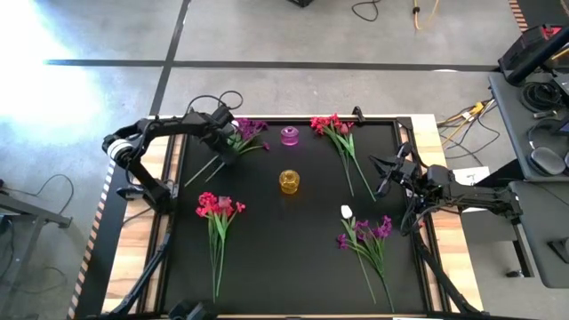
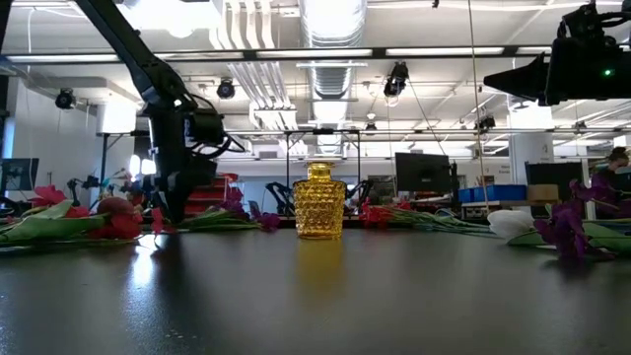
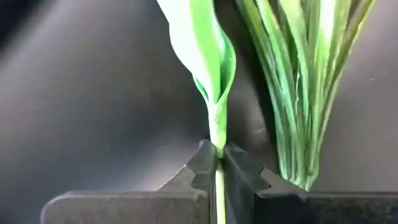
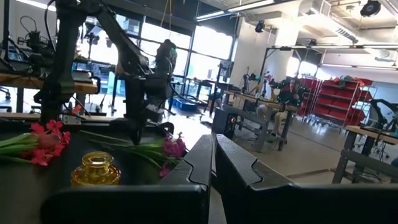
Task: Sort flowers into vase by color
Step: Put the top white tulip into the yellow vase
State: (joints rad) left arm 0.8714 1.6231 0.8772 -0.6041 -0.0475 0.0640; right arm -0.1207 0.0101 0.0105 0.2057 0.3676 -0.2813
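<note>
A purple-flowered spray (image 1: 247, 132) lies on the black mat at the far left, its green stems running toward the left edge. My left gripper (image 1: 226, 148) stands over those stems, down at the mat, shut on one thin green stem (image 3: 218, 163); it also shows in the low view (image 2: 166, 215). A purple vase (image 1: 290, 135) and a yellow vase (image 1: 289, 181) stand upright mid-table. My right gripper (image 1: 384, 174) is shut and empty (image 4: 213, 155), raised at the right side. My left gripper pinches a thin green stem (image 3: 217, 152) between its two fingertips, just below where a folded leaf (image 3: 208, 56) joins it. The fingers come from above, pointing down. The stem and leaf lie low along the mat; whether they touch it, I cannot tell.
Red-pink sprays lie at the far middle (image 1: 334, 125) and near left (image 1: 219, 209). A white tulip (image 1: 347, 212) and a purple spray (image 1: 369, 233) lie near right. A second bundle of green leaves (image 3: 301, 93) lies right beside the held stem. The mat is bordered by a raised black frame (image 1: 169, 178).
</note>
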